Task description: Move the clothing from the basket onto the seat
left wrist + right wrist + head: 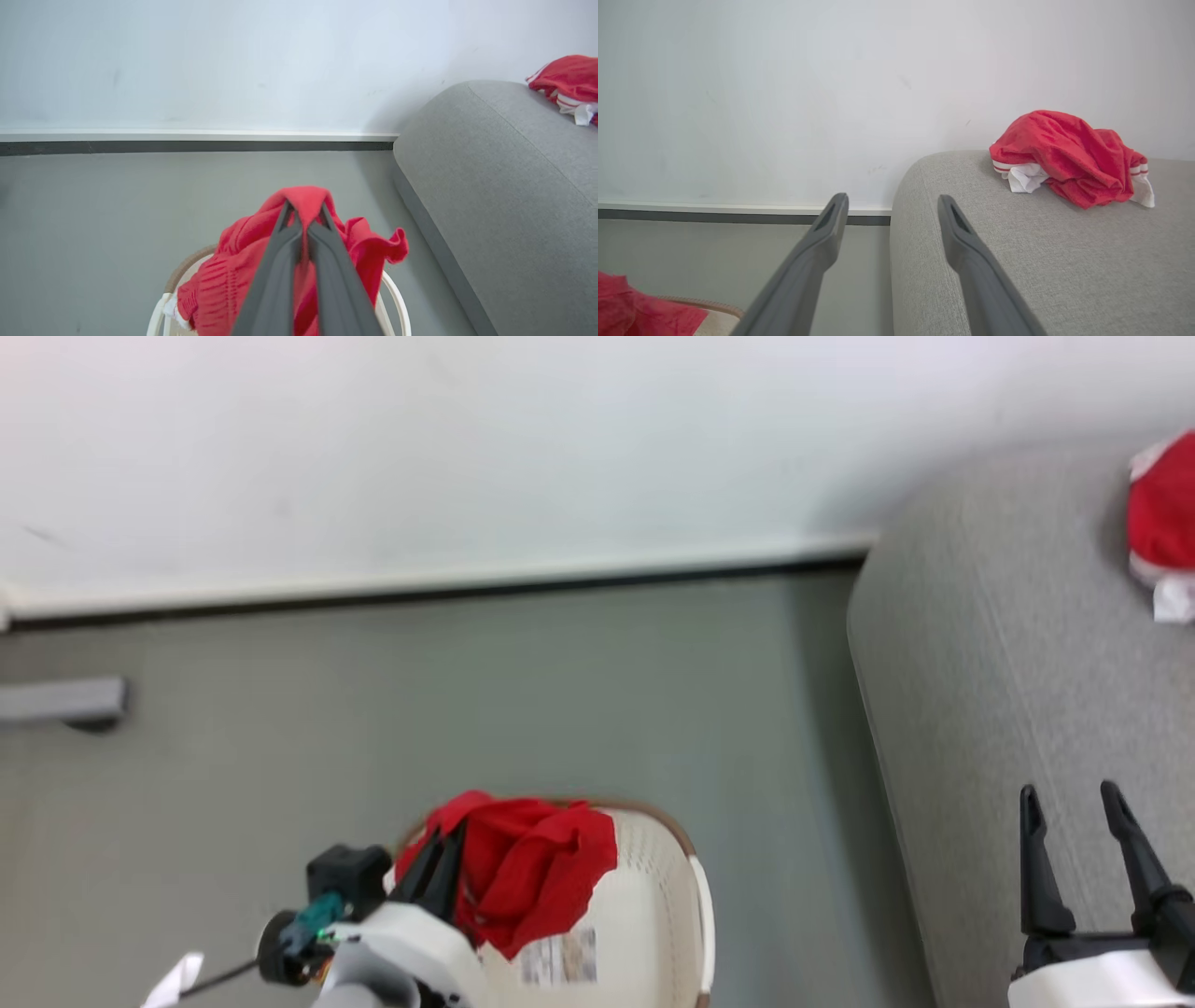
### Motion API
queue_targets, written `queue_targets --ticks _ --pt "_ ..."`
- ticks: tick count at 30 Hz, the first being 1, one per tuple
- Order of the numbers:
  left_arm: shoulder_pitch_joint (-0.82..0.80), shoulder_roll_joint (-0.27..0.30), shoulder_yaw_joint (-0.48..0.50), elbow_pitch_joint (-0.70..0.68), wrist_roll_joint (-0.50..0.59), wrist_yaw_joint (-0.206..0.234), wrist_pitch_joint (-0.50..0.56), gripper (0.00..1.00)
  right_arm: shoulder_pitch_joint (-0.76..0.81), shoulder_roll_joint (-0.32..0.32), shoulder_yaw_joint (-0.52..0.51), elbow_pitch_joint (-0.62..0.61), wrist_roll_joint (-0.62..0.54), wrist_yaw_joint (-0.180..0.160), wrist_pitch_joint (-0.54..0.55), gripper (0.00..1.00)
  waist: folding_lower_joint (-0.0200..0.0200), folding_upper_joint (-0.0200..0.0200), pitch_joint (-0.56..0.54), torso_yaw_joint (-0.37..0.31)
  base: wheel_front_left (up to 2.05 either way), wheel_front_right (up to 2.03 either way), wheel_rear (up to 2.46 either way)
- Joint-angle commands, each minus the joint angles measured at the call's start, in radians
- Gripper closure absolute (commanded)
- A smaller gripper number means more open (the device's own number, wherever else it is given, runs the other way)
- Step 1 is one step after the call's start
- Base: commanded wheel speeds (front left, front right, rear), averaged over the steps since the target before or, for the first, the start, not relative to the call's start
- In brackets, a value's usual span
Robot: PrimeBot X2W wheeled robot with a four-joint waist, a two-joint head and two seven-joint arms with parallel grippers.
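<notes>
Two red garments, well apart. Garment A [1069, 156]: a crumpled heap on top of the grey seat [980, 663], close to the wall [467, 448], with white lining and striped trim showing at its edges; nothing touches it. Garment B [532, 877]: pinched in the left gripper [306, 208], whose fingers are pressed together on a fold of the cloth. The rest drapes down over the left side of the basket [653, 887]; whether its lower end rests on the basket bottom, cannot tell. The basket stands on the grey floor [467, 709] near the seat's rounded end, a strip of floor between them. Right gripper [1069, 795]: fingers spread wide, nothing between them, over the seat's near part, well apart from garment A
</notes>
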Motion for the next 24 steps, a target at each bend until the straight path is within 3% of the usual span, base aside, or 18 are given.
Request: queue_targets --ticks 1,11,24 --pt "0.035 0.009 0.006 -0.027 -0.016 0.006 0.000 1.00 0.021 -0.004 -0.002 0.002 -0.012 -0.003 0.001 0.00 0.0002 -0.0001 -0.114 0.052 0.00 0.00 0.00" --pt "0.204 0.061 0.031 -0.250 -0.029 0.053 0.026 1.00 0.109 -0.004 0.022 0.024 -0.027 -0.003 0.001 0.00 0.0002 -0.0001 -0.258 0.087 0.00 0.00 0.00" --pt "0.294 0.108 0.042 -0.444 -0.036 0.096 0.105 1.00 0.151 -0.003 0.065 0.038 -0.002 -0.003 0.001 0.00 0.0002 -0.0001 -0.314 0.088 0.00 0.00 0.00"
